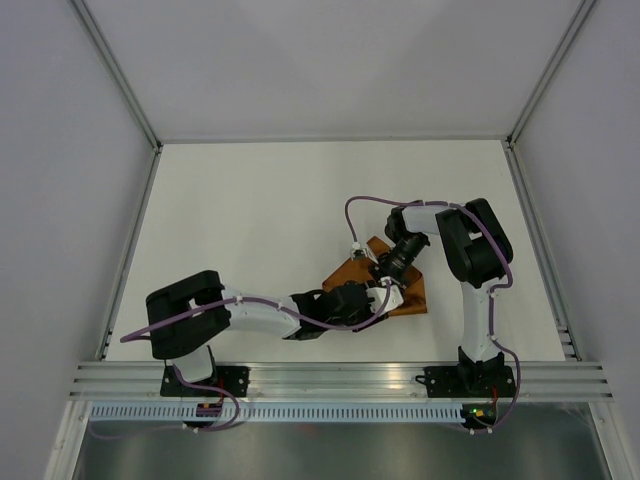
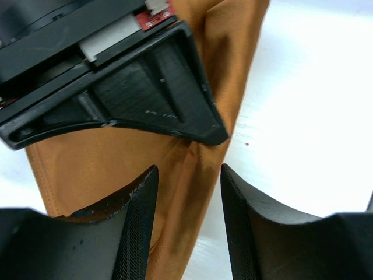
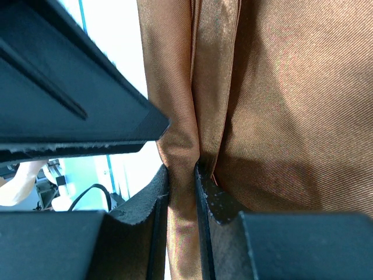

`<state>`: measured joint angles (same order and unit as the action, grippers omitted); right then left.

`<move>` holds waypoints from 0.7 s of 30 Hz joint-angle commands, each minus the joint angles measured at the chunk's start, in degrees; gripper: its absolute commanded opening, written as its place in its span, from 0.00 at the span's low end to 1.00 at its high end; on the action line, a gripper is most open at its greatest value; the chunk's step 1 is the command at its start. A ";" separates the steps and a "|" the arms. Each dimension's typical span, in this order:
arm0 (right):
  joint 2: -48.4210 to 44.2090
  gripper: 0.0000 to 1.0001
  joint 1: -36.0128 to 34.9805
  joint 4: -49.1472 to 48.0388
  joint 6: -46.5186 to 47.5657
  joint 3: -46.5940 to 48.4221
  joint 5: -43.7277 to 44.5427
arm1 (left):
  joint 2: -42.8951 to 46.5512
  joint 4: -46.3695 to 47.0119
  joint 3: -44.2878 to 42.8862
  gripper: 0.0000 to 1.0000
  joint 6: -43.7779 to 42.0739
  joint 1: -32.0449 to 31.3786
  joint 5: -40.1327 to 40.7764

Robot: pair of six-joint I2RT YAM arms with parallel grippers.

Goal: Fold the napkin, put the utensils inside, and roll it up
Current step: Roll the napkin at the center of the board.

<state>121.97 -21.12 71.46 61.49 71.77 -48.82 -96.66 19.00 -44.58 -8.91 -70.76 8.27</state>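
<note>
The napkin (image 1: 408, 296) lay bunched on the counter (image 1: 250, 210), right of centre. The right hand (image 3: 182, 186) pinched a raised fold, seemingly to roll it; the left hand (image 2: 187, 186) hovered parted astride its edge.

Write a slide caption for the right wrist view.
Right gripper shut on a raised fold of the rust-orange napkin, the cloth bunched into vertical creases.
</note>
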 commanded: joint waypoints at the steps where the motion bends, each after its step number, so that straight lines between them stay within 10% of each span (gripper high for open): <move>1: 3.18 0.12 0.12 -11.34 3.46 -0.31 9.53 | -0.72 2.88 -0.16 0.53 0.65 -1.39 -2.12; 21: 3.45 0.11 0.21 -11.52 2.67 -0.05 9.53 | -8.10 4.81 -3.94 0.45 1.00 -1.66 -1.86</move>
<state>122.06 -21.10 71.44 60.77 71.81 -48.73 -103.59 21.65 -46.85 -8.91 -72.12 7.22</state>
